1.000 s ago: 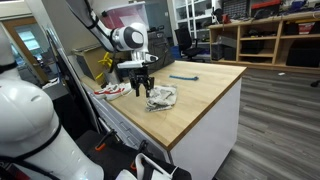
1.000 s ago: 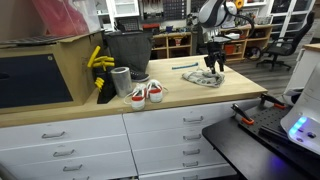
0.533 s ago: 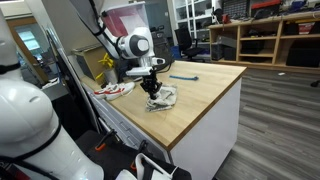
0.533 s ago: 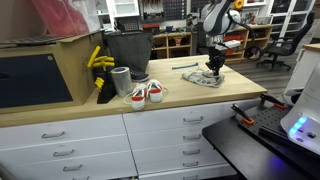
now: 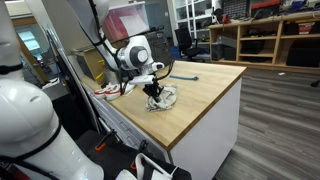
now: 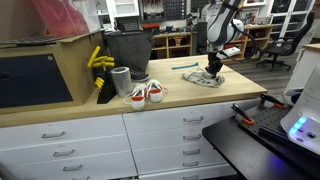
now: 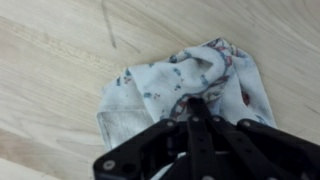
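My gripper (image 7: 193, 108) pinches the patterned cloth (image 7: 145, 90) (crumpled on the wooden table (image 7: 60, 60)), jaws clamped together at its six o'clock.

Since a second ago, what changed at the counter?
The gripper came down from above the cloth onto it and shut, pinching a fold, as the wrist view shows. The cloth and the shoes lie where they were on the counter.

Both exterior views share countertop (image 5: 210, 88), wrist close above
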Controlling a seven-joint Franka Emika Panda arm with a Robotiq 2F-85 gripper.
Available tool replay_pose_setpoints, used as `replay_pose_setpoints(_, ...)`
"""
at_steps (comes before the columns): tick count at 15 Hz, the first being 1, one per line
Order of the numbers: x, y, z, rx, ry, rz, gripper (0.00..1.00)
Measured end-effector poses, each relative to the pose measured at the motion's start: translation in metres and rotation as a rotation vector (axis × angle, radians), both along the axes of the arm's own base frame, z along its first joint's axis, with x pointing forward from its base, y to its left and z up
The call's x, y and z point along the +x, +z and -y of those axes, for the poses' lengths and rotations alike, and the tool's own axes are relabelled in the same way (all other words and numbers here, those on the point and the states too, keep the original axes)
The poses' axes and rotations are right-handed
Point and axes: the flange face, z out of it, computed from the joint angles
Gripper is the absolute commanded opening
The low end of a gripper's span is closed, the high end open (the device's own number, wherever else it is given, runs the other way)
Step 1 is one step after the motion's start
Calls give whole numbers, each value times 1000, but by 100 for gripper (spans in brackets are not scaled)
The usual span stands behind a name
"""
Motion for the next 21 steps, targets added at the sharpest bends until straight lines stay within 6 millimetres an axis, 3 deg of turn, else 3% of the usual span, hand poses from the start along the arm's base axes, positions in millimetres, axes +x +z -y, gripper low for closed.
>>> replay_pose_setpoints(8, -22, -13, -17, -48, 121, 43, 0)
replay_pose_setpoints(16, -27, -14, -10, -79, 114, 43, 0)
replay_pose_setpoints(17, -26, -12, -11, -63, 90, 46, 5)
replay_pose_setpoints(18, -25, -9, -12, -36, 64, 41, 27)
replay_pose_setpoints(21, -21, 13, -24, 77, 16, 5, 36)
